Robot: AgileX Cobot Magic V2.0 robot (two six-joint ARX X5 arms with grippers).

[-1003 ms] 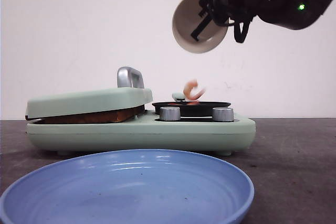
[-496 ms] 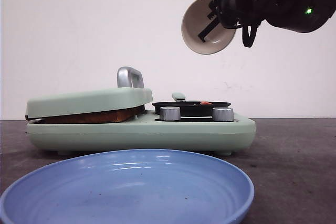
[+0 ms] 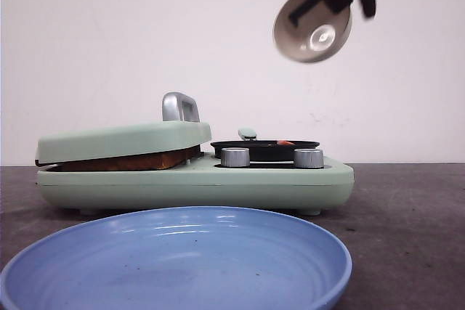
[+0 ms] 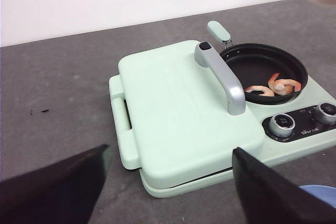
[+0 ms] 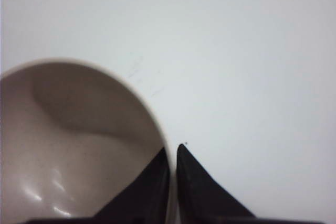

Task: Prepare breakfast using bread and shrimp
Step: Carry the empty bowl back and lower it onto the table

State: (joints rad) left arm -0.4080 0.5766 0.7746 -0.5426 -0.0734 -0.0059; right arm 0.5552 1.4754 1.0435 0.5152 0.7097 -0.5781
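Nearest the front camera lies a blue plate, nothing on it. Behind the blue plate stands the mint-green breakfast maker. Its grill lid is down on the bread, whose brown crust edge shows in the gap under the lid. Beside the lid, on the side with the two knobs, sits the black pan with three curled pink shrimp lying in it.

Change noted: a second ago a shrimp was falling into the pan from the tipped beige bowl; now the shrimp are at rest and the bowl is higher above the maker, further toward the robot's right, and empty in the right wrist view. Judgement: tipping is finished and the bowl is being carried off.

The right gripper is pinched on the bowl's rim, one finger inside, one outside. The left gripper hovers near the maker, fingers wide apart, holding nothing.
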